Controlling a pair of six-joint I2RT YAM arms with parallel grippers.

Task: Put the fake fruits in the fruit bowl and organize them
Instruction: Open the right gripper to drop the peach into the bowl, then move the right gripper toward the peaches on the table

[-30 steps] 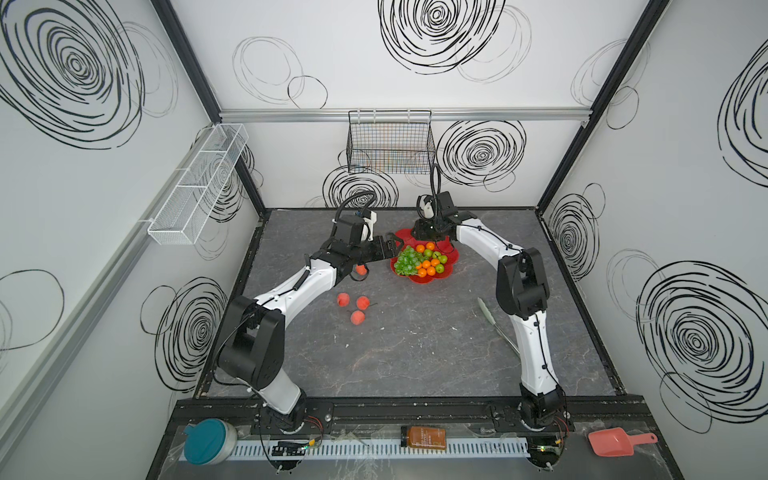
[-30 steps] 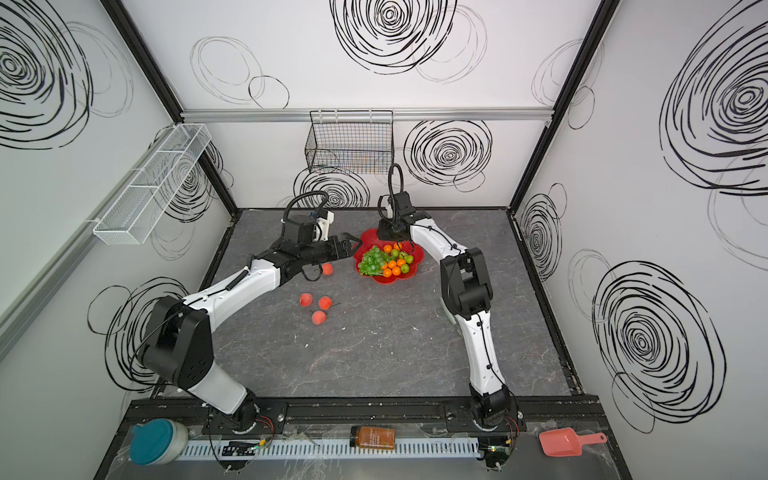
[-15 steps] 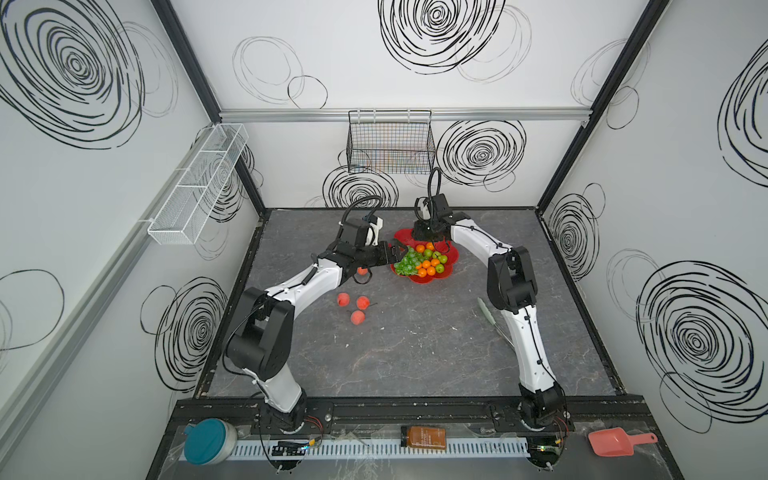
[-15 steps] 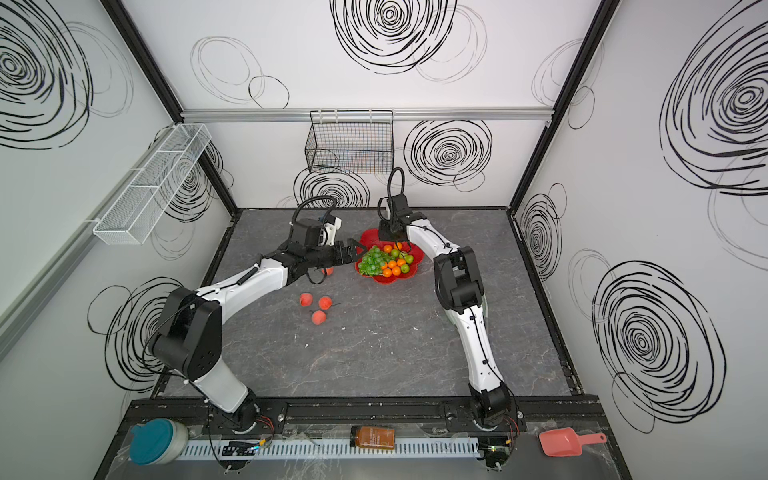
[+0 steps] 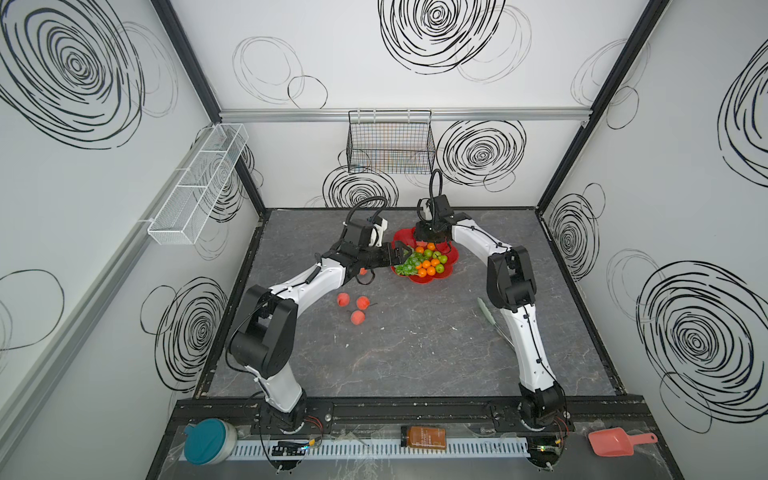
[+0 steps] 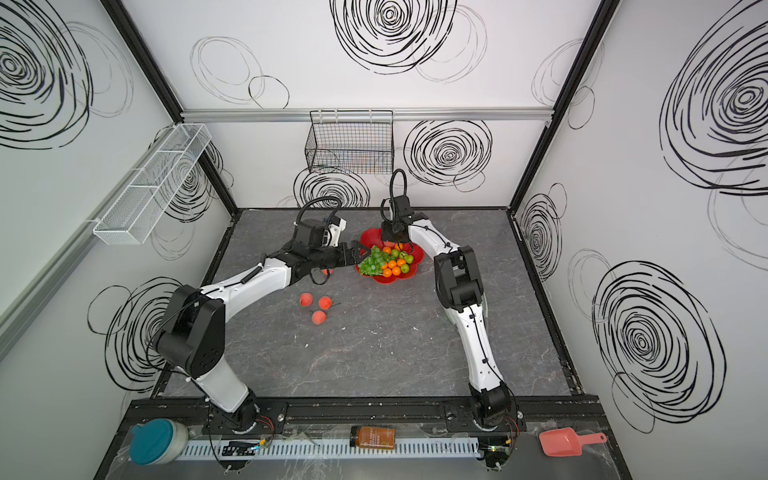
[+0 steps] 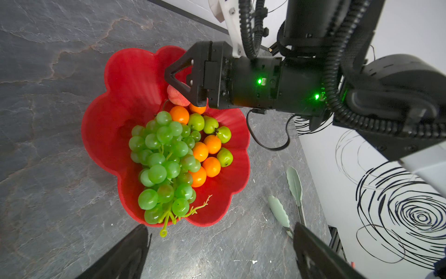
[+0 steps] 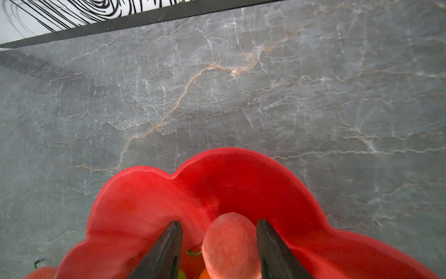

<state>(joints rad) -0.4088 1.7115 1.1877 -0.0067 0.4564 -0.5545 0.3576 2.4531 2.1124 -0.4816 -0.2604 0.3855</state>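
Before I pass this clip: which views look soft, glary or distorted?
Right wrist view: the peach and fruit bowl rim near the lens are soft, the table behind sharp. Left wrist view: crisp, small highlights on the grapes. Both top views: evenly lit, walls splayed by the wide lens.

Tongs (image 7: 293, 180) on table (image 5: 415, 353); wire basket (image 5: 390, 141) on wall (image 5: 374, 83).

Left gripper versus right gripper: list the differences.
The left gripper stands wide open and empty; the right gripper has a peach between its narrower-set jaws. The left gripper is at the rim of the fruit bowl, by the grapes; the right gripper is over its rear. Both face the bowl.
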